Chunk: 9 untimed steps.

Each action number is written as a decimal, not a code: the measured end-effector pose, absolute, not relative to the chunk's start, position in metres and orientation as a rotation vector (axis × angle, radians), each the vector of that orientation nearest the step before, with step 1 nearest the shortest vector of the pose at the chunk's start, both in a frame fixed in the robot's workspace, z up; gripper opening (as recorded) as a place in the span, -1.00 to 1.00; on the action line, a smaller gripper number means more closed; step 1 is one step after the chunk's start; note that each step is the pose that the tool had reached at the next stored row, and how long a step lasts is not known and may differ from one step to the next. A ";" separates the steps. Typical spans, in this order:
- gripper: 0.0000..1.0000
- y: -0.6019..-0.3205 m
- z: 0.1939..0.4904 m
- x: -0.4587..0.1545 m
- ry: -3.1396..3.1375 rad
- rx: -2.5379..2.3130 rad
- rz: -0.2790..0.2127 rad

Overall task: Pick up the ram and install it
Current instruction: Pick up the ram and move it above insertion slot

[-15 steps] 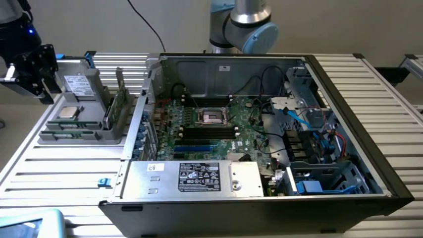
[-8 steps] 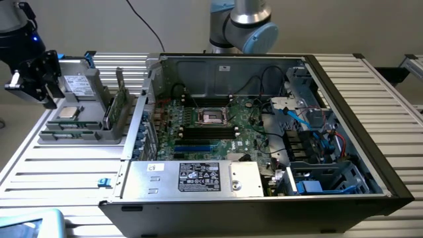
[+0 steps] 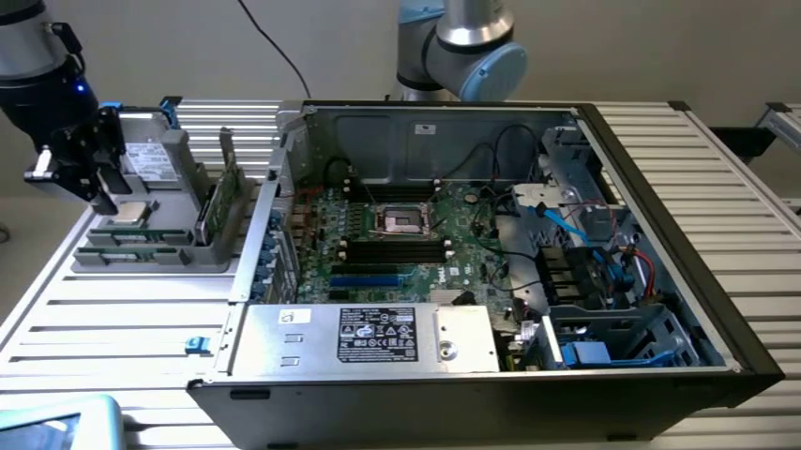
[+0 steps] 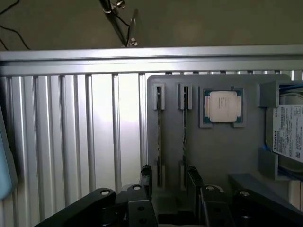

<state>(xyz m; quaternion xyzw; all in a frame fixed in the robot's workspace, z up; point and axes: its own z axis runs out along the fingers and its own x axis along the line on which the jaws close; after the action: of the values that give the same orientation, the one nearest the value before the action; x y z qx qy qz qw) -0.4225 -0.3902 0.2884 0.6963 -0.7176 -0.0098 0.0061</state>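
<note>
Pick-up is in hand: the open claw [image 4: 169, 172] hovers above the ram [image 4: 184, 137] standing edge-up in its holder [image 4: 218, 156], and must centre on one stick.

picture edge cuts off the labelled drive [image 4: 289, 135]
</note>
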 end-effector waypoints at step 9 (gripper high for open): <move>-0.14 -0.390 0.273 -0.427 -2.251 2.183 -0.021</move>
<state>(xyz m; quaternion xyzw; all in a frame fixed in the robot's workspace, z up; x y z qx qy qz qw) -0.4265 -0.3902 0.2729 0.6963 -0.7177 -0.0067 0.0030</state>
